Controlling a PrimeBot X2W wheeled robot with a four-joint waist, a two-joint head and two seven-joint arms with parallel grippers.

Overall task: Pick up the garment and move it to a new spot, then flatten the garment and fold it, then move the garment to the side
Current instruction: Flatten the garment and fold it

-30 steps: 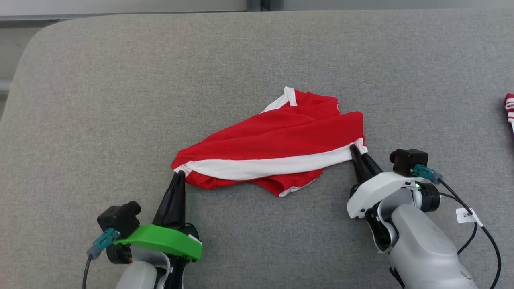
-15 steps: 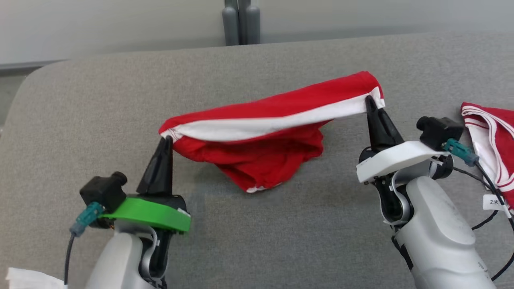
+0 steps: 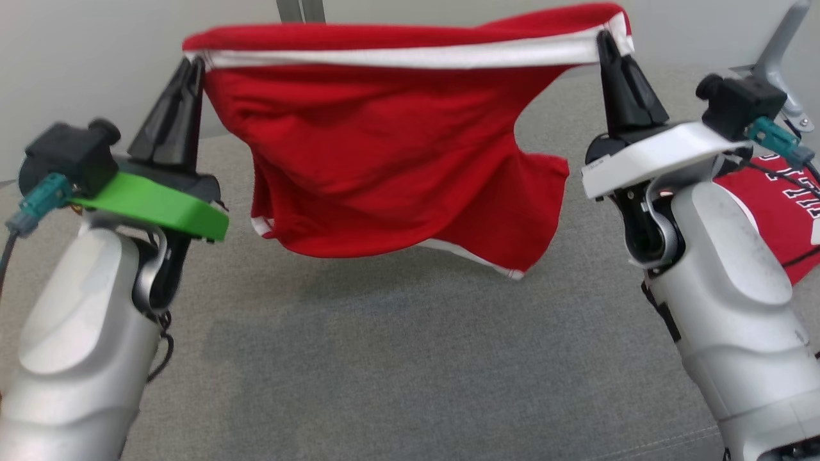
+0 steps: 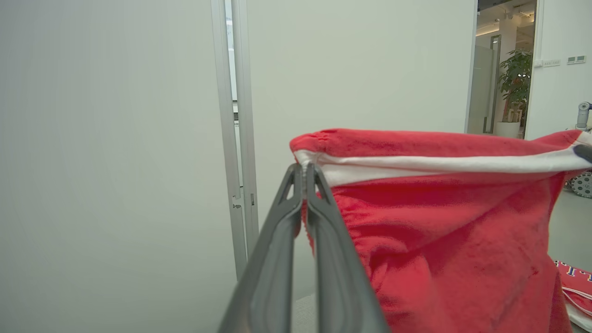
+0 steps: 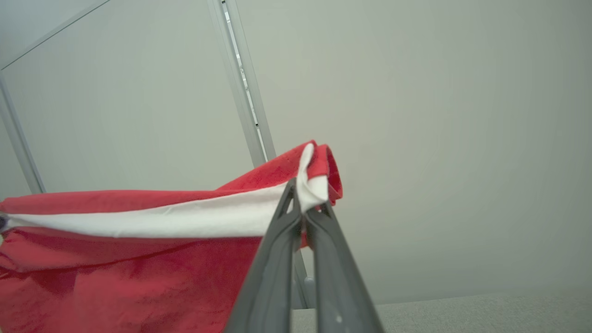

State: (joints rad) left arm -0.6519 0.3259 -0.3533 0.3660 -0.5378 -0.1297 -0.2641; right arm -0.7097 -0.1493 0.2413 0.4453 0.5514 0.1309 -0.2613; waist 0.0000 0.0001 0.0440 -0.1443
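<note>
The garment (image 3: 384, 147) is a pair of red shorts with a white band down the side. It hangs in the air above the grey surface, stretched between both grippers. My left gripper (image 3: 195, 61) is shut on the band's left end, seen close in the left wrist view (image 4: 303, 169). My right gripper (image 3: 603, 35) is shut on the right end of the band, where the cloth (image 5: 138, 249) folds over the fingertips (image 5: 303, 194). The rest of the shorts droops down, the lowest hem near the surface.
A grey cushioned surface (image 3: 397, 358) lies below. A second red and white garment (image 3: 778, 218) lies at the right behind my right arm. A pale wall with a metal upright (image 4: 236, 138) stands behind; a doorway with a plant (image 4: 513, 88) is farther right.
Both grippers have risen with the garment, lifting it off the surface until it hangs stretched between them. The head camera has tilted up, so the wall now shows.
</note>
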